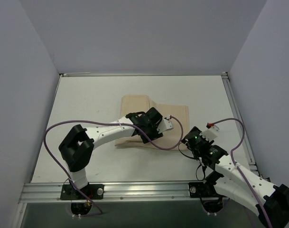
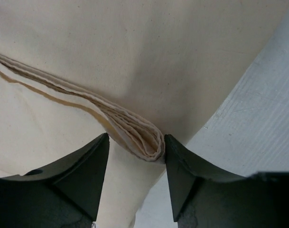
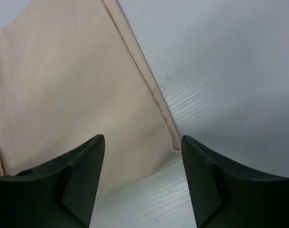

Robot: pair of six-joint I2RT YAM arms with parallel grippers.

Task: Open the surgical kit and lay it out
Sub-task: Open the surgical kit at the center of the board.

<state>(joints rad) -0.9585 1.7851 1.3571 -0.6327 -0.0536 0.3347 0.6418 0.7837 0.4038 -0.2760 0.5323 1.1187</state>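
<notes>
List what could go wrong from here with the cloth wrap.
1. The left gripper has a thick folded corner of the beige cloth wrap between its open fingers; closing there could catch several layers at once and drag the bundle instead of peeling one flap.
2. The right gripper is open with nothing held, above the wrap's corner by the table; with that side unpinned, a left pull may slide the whole wrap.
</notes>
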